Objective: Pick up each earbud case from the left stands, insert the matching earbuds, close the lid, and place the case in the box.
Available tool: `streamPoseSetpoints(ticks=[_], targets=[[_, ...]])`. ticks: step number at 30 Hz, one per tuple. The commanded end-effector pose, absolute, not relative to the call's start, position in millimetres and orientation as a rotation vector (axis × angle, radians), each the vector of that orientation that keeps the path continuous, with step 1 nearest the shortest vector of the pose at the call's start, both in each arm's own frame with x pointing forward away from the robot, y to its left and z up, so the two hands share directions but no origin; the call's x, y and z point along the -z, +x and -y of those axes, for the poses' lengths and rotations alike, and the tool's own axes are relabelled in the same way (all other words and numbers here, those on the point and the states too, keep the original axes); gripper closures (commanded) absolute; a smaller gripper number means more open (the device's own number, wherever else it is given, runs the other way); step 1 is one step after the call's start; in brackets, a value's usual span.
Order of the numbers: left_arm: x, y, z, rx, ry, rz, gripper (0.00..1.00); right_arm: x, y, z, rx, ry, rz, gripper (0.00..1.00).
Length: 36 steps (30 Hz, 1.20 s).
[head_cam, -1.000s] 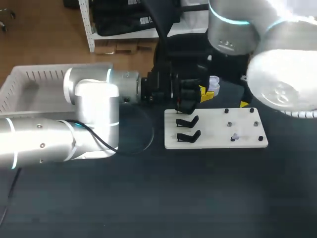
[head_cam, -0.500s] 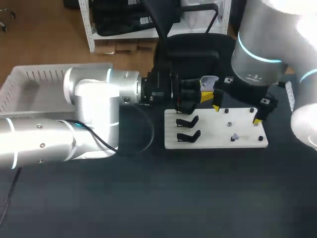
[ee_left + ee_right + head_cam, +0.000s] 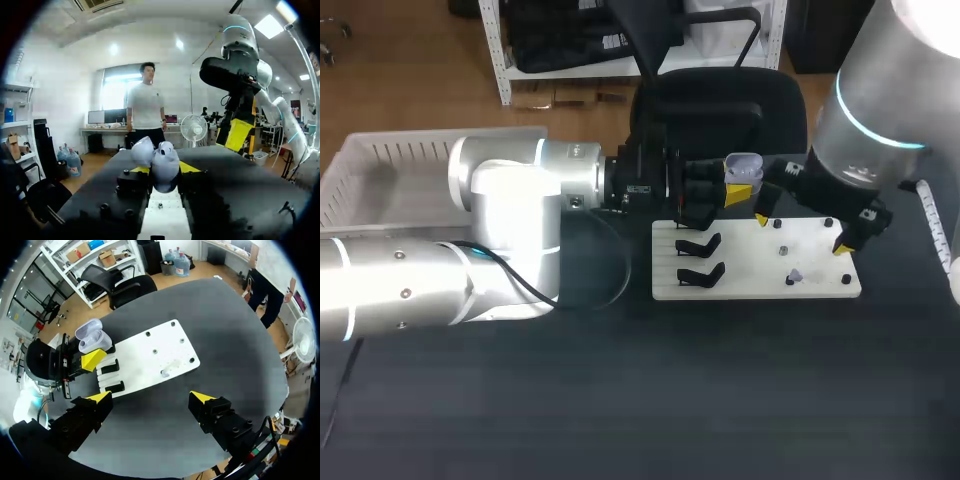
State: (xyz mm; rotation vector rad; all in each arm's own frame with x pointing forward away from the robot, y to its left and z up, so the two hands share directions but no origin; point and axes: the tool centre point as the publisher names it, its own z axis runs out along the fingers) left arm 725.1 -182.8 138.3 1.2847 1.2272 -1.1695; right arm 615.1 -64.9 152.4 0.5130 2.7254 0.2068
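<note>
earbud: lying on board, near its right end.
right gripper: hovering over board, fingers spread wide, carrying nothing.
case: lid up, hanging over board's far edge.
left gripper: pinching case from both sides.
risk: tiny earbud probably skidding away if fingers are closing off-centre; right arm crowding the case.

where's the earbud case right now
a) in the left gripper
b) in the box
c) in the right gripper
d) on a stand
A: the case sits lid-open between the left gripper's two yellow-tipped fingers, past the board's far edge, while the right gripper hangs open and empty above the board.
</note>
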Motion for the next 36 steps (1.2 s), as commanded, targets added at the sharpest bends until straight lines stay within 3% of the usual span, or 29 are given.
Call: streamPoseSetpoints(ticks=[1, 12, 36], targets=[[-137.4, 722.9, 182.9, 1.163, 1.277, -1.224, 1.0, -124.1, 608.3, 77.9, -0.232, 0.446, -2.758, 0.0], [-137.4, 722.9, 182.9, 1.163, 1.277, -1.224, 1.0, -83.6, 614.8, 96.6, -0.306, 0.317, -2.79, 0.0], [-137.4, 722.9, 182.9, 1.163, 1.277, -1.224, 1.0, -34.6, 644.5, 88.9, -0.445, 0.475, -2.758, 0.0]])
